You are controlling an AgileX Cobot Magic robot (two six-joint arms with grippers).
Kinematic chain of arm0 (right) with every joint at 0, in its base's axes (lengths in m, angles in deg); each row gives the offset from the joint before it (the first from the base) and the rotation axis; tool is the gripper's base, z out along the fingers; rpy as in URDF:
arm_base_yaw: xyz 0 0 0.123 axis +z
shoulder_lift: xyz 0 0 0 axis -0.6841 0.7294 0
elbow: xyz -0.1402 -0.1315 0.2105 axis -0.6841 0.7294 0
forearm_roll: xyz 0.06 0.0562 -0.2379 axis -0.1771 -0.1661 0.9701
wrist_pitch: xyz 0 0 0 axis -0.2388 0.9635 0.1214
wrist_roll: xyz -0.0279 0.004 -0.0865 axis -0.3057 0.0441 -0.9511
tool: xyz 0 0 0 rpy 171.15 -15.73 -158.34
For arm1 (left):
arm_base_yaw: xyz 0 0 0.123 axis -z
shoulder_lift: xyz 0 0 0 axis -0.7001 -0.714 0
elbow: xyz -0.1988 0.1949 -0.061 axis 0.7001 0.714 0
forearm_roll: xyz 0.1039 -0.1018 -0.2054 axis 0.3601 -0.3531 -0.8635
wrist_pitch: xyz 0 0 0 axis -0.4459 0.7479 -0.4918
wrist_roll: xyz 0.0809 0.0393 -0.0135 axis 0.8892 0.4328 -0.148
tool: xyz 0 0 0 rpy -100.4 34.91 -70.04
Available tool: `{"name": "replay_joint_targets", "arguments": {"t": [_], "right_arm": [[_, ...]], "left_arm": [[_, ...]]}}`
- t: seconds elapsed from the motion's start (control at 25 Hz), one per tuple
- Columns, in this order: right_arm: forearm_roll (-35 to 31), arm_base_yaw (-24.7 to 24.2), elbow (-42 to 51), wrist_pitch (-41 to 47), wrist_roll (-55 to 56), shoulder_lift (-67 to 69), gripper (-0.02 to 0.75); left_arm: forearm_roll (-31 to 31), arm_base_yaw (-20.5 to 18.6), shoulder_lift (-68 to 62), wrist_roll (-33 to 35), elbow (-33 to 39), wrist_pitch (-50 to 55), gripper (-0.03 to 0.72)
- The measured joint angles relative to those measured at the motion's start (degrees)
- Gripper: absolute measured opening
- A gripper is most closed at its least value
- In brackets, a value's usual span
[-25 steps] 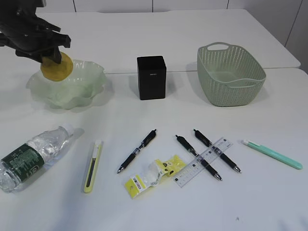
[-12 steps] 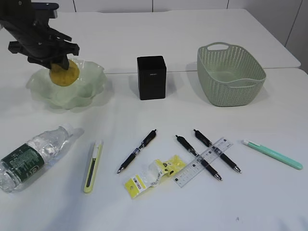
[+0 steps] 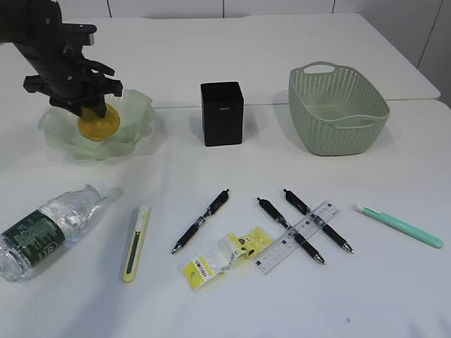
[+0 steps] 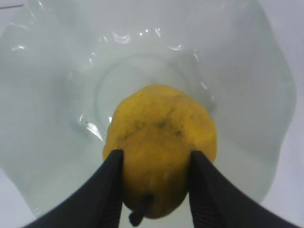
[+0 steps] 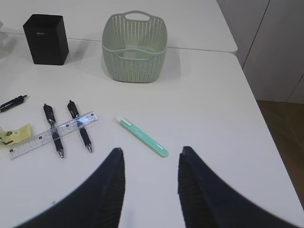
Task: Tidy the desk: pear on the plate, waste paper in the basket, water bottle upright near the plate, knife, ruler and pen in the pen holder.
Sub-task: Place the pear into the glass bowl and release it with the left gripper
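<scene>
Open hand [image 5: 149, 187], green knife [image 5: 142, 137], basket [image 5: 135, 47]

Around one pen holder [image 3: 222, 113]: three black pens [image 3: 200, 220], two knives [image 3: 137, 241], one ruler [image 3: 298, 236], one bottle [image 3: 51, 227], one basket [image 3: 337, 108], one plate [image 3: 134, 120], one pear [image 3: 98, 123].

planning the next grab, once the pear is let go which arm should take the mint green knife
Right, probably. The right claw hangs open with the mint green knife just ahead of it, while the left claw is shut on the pear over the plate at the far side.
</scene>
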Motion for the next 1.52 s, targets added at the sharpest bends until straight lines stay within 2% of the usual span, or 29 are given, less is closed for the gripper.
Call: {"name": "replay_joint_targets", "arguments": {"t": [0.64, 1.52], "right_arm": [[0.0, 0.0, 0.0, -0.2, 0.0, 0.0, 0.313], [0.0, 0.0, 0.0, -1.4, -0.1, 0.0, 0.313]], "left_arm": [[0.3, -2.0, -2.2, 0.0, -0.1, -3.4, 0.271], [0.1, -2.1, -4.2, 0.0, -0.1, -6.3, 0.271]]}}
